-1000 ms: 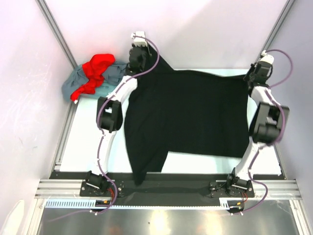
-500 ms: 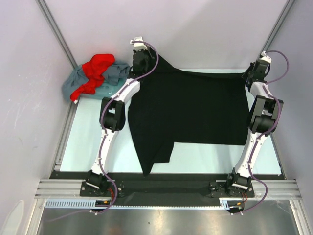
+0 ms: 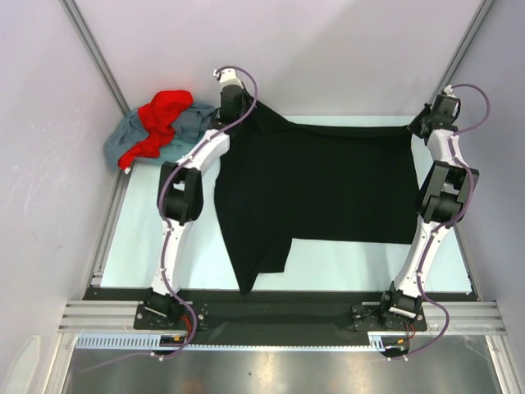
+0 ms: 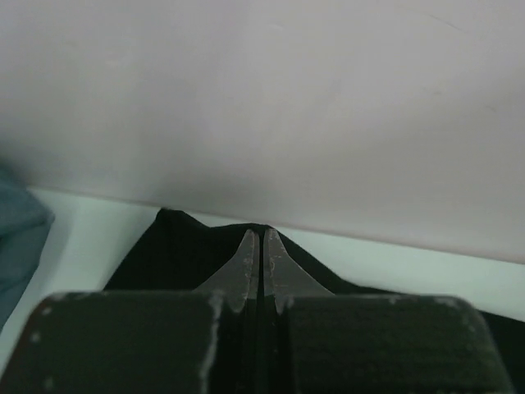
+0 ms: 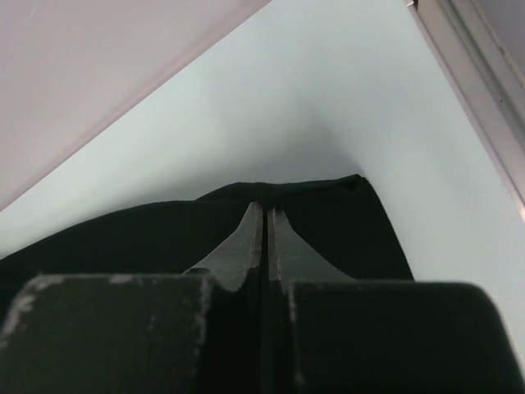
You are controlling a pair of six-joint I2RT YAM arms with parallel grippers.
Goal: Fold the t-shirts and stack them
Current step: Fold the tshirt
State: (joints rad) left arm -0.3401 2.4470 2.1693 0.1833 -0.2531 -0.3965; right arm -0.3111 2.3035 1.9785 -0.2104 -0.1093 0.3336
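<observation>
A black t-shirt lies spread across the table, one sleeve trailing toward the near edge. My left gripper is shut on its far left corner, close to the back wall; in the left wrist view the fingertips pinch black cloth. My right gripper is shut on the far right corner, and in the right wrist view its fingertips press on the black hem. A red t-shirt lies crumpled on a grey-blue t-shirt in the far left corner.
The pale table is boxed in by lilac walls behind and at both sides, with metal posts in the corners. A black strip and rail run along the near edge by the arm bases. The grey-blue cloth shows at the left wrist view's edge.
Both arms have lowered a little, and the black t-shirt has moved away from the near edge. Its trailing sleeve has come off the black front strip.
</observation>
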